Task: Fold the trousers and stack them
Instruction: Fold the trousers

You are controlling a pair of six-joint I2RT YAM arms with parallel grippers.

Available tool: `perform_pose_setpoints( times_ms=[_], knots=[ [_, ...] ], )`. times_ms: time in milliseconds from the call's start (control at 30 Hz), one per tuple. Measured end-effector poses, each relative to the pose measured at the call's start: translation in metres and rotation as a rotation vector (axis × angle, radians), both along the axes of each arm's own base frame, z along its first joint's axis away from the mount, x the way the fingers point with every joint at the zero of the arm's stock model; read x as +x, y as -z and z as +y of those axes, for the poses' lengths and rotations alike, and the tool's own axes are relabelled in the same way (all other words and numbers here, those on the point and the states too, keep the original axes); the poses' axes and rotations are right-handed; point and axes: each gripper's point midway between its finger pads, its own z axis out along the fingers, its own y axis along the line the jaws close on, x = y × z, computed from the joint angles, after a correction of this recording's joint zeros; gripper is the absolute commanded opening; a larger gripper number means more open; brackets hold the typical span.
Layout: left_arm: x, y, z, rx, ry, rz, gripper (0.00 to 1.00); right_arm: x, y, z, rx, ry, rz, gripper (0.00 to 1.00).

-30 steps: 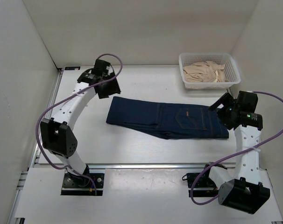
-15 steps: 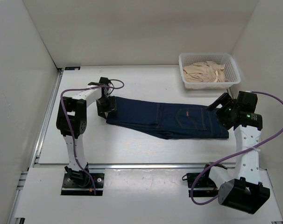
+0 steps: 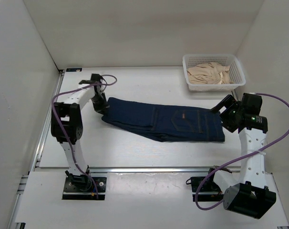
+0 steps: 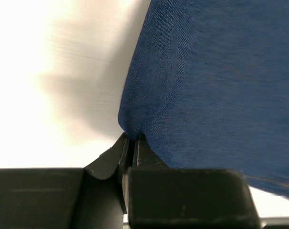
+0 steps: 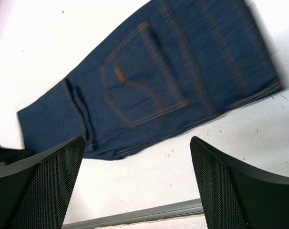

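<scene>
Dark blue trousers (image 3: 163,125), folded into one long strip, flat in the middle of the worktop (image 3: 135,152). Leg end pinched by the left gripper (image 3: 100,106), toward the worktop's left edge. In the left wrist view, both black fingers (image 4: 111,160) pressed tight together on a corner of the blue cloth. Waist end just beside the right gripper (image 3: 224,117), toward the right edge. Jaws there spread wide with nothing between them, and the back pocket (image 5: 144,81) with its orange stitching in plain sight through the gap.

Slid a little toward the left edge since a moment ago: waist end then right up against the right gripper, now a bit short of it. Left gripper up high near the far left corner and open back then, now low on the worktop and shut on the cloth. Right gripper in the same spot as before.

Long way running from the left edge to the right edge, tilted a bit: leg end closer to the far edge, waist end closer to the near edge. Waist to the right, legs to the left.

In the far right corner, a white basket (image 3: 213,58) with light tan cloth (image 3: 209,72) inside, well apart from the trousers.
</scene>
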Motion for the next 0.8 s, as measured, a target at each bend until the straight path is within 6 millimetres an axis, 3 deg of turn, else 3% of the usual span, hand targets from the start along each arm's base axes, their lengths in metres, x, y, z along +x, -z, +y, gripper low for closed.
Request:
perform_pose_setpoints(
  times_ms=[100,233,333,400,500,667,800],
  knots=[
    [0.023,-0.045,0.034,0.033,-0.081,-0.105,0.10,0.000,0.000,0.001,0.000,-0.005,-0.001,0.95],
    [0.069,-0.133,0.078,0.101,-0.165,-0.329,0.10,-0.003,0.000,0.004,0.002,-0.013,-0.008,0.95],
    [0.081,-0.192,0.085,0.134,-0.166,-0.466,0.10,-0.005,-0.001,0.006,0.003,-0.018,-0.013,0.95],
    [0.081,-0.217,0.066,0.127,-0.125,-0.525,0.10,-0.006,-0.002,0.006,0.005,-0.019,-0.015,0.95],
    [0.068,-0.230,0.016,0.094,-0.031,-0.546,0.10,-0.006,-0.002,0.006,0.005,-0.019,-0.015,0.95],
    [0.040,-0.219,-0.071,0.024,0.097,-0.519,0.10,-0.006,-0.001,0.006,0.001,-0.023,-0.015,0.95],
    [0.022,-0.212,-0.110,-0.005,0.127,-0.498,0.10,-0.006,-0.001,0.006,0.001,-0.023,-0.015,0.95]
  ],
)
